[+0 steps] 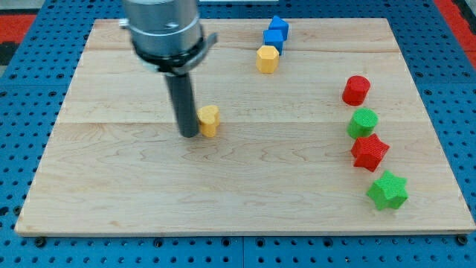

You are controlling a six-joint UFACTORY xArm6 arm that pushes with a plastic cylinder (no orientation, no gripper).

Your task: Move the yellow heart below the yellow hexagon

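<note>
My tip (pixel 189 135) stands on the worktop (pixel 111 186), touching the yellow heart (pixel 210 120) from its 9 o'clock side. There are no fingers here to open or close, only a straight rod, so nothing is held; the heart is only pressed from the side. This contact seems chosen for a push toward 1 o'clock, because the yellow hexagon (pixel 267 58) lies at about 1 o'clock from the heart, well apart, with the blue block (pixel 275 33) touching it beyond. The place under the hexagon looks free (the red and green blocks are far at 3 o'clock).
</note>
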